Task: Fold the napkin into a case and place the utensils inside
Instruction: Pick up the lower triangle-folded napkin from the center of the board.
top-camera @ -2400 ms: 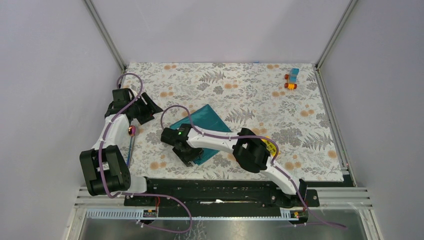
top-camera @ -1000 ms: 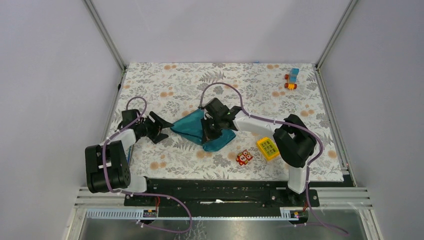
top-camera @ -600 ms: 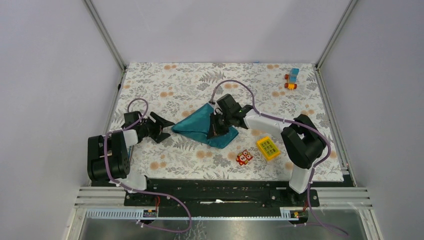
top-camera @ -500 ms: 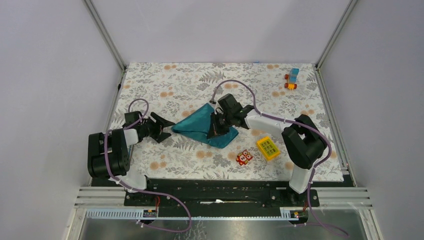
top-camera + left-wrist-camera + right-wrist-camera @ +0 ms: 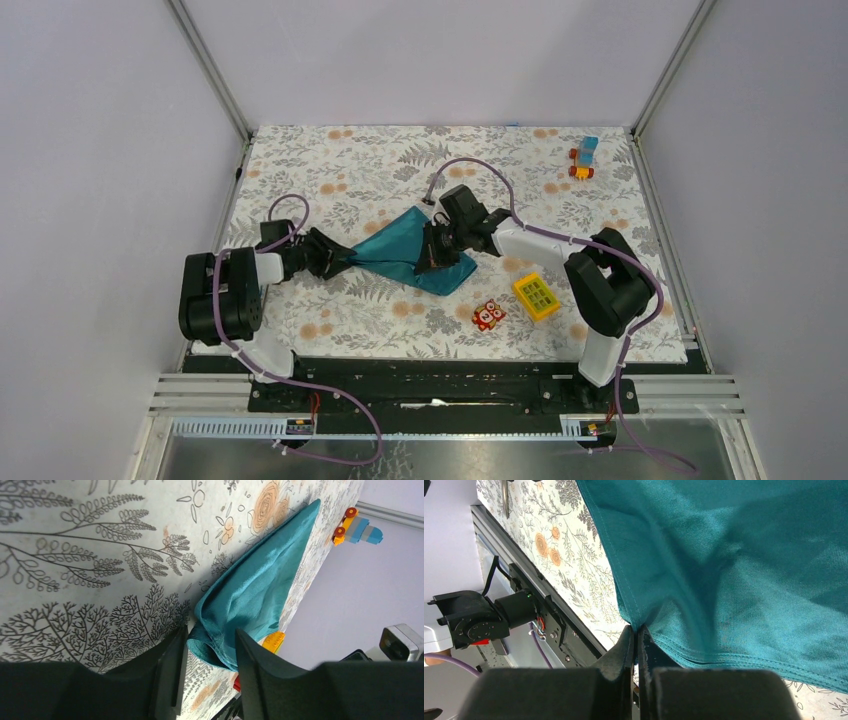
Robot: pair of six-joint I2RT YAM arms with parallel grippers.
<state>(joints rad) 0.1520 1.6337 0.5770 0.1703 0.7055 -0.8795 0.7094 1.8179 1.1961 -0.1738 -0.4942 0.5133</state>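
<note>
The napkin (image 5: 395, 250) lies near the middle of the flowered table mat (image 5: 400, 160), not flat but bunched into a rough triangle with soft folds. One corner points toward the left arm and another toward the far side.

The right gripper (image 5: 432, 258) sits over the napkin's right part. In the right wrist view its two fingers (image 5: 626, 650) are pressed together on a pinched ridge of the teal cloth, close to the hemmed edge, and the fabric pulls into creases that run away from the pinch.

The left gripper (image 5: 340, 260) lies low over the mat at the napkin's left corner. In the left wrist view its fingers (image 5: 167, 680) stand apart and the rolled tip of the cloth sits in the gap between them, near the inner faces. Whether the cloth touches either finger cannot be told.

A red owl toy (image 5: 487, 314) and a yellow block (image 5: 536, 296) sit just beside each other on the mat, nearer the arm bases and to the right of the napkin, apart from it. A small blue and orange toy car (image 5: 584, 160) stands at the far right corner, well away from everything else
</note>
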